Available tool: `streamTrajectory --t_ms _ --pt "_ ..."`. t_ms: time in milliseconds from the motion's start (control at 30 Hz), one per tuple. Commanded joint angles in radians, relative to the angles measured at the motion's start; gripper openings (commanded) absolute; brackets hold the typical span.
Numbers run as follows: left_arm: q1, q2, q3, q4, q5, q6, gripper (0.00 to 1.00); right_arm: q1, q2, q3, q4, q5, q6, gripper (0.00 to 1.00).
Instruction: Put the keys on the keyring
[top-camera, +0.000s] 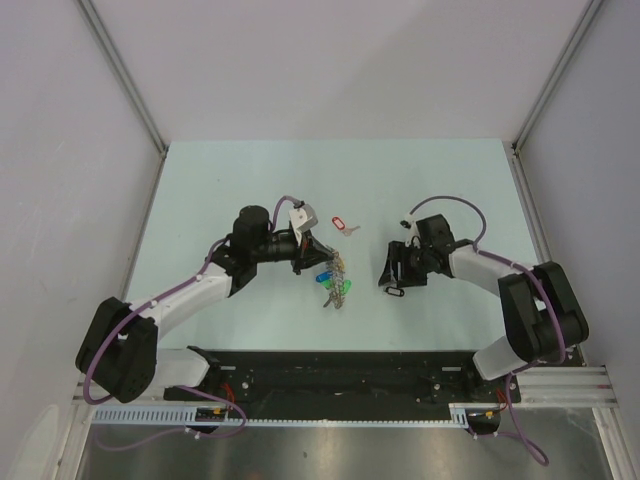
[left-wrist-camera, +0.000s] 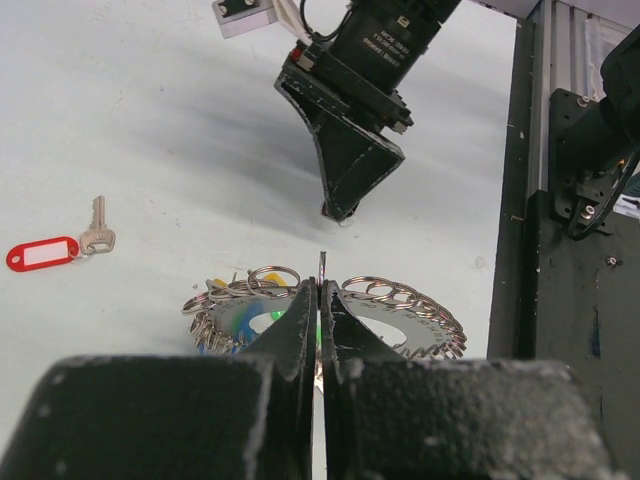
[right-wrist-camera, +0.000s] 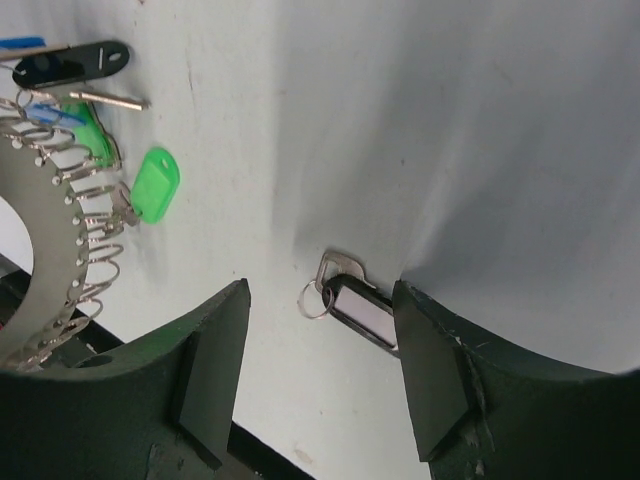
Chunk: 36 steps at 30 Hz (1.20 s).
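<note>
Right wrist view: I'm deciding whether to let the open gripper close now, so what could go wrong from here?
1. The black-tagged key lies flat on the table, off-centre between the open fingers of the right gripper, its tag partly hidden by one; closing may nudge it away or catch only the tag.
2. The left gripper pinches the keyring by a thin edge; it might twist when a key is pressed on.

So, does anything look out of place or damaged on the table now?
Nothing looks damaged or spilled. Two keys lie loose on the table, apart from the keyring clamped in the shut left jaws: the red-tagged key beyond it, and the black-tagged key flat between the open right jaws, not gripped.
</note>
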Motion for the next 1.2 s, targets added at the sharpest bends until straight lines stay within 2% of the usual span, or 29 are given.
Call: streamTrajectory --t_ms 0,167,267,333,600,767,900,967,1033,1167 --pt "-0.003 -0.027 0.058 0.035 0.023 -0.011 0.0 0.007 -0.06 -0.062 -0.058 -0.011 0.029 0.64" --pt "-0.002 -0.029 0.061 0.026 0.028 -0.001 0.0 0.032 -0.144 -0.067 -0.092 -0.013 0.023 0.65" --pt "-0.002 -0.024 0.066 0.015 0.028 0.004 0.01 0.036 -0.198 -0.035 -0.121 0.009 -0.035 0.65" --pt "-0.003 -0.024 0.071 0.011 0.028 0.005 0.0 0.05 -0.203 0.037 -0.205 0.05 -0.113 0.66" --pt "0.003 -0.036 0.075 -0.006 0.014 0.018 0.0 0.266 -0.11 0.277 -0.435 0.395 -0.362 0.58" --pt "0.004 -0.046 0.066 0.0 0.012 0.025 0.0 0.38 -0.004 0.35 -0.5 0.6 -0.523 0.53" --pt "0.004 -0.053 0.054 0.015 0.011 0.03 0.0 0.411 0.035 0.349 -0.514 0.616 -0.587 0.47" --pt "0.004 -0.056 0.051 0.018 0.009 0.03 0.0 0.426 0.044 0.344 -0.5 0.606 -0.609 0.47" --pt "0.003 -0.058 0.051 0.02 0.008 0.03 0.0 0.437 0.052 0.335 -0.488 0.584 -0.63 0.4" --pt "0.004 -0.065 0.048 0.021 0.008 0.035 0.0 0.455 0.065 0.326 -0.468 0.56 -0.654 0.38"
